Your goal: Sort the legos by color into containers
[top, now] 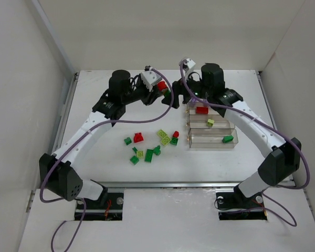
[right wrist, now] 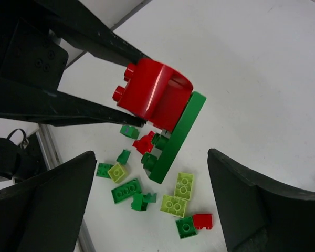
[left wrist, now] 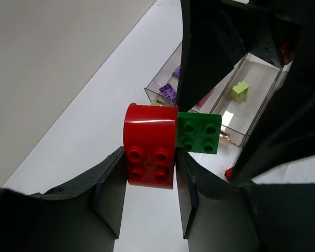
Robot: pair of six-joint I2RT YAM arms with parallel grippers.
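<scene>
left hand (left wrist: 149, 181) clamps a red brick (left wrist: 147, 134) joined to a green brick (left wrist: 198, 132), near the containers (top: 205, 131); right hand (right wrist: 151, 157) spread apart. i see separate bins holding purple bricks (left wrist: 168, 93), red piece (top: 201, 109), yellow-green piece (top: 210, 122), dark green piece (top: 228, 139).

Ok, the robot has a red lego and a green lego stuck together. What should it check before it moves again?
1. Grip of left end effector on red lego: ok, shut on it.
2. Only one colour held: not ok, green lego is stuck to the red one.
3. Is right end effector open, ready to pull: ok.
4. Is it already around the green lego: ok.
5. Room in containers: ok, the ones in view are nearly empty.
</scene>
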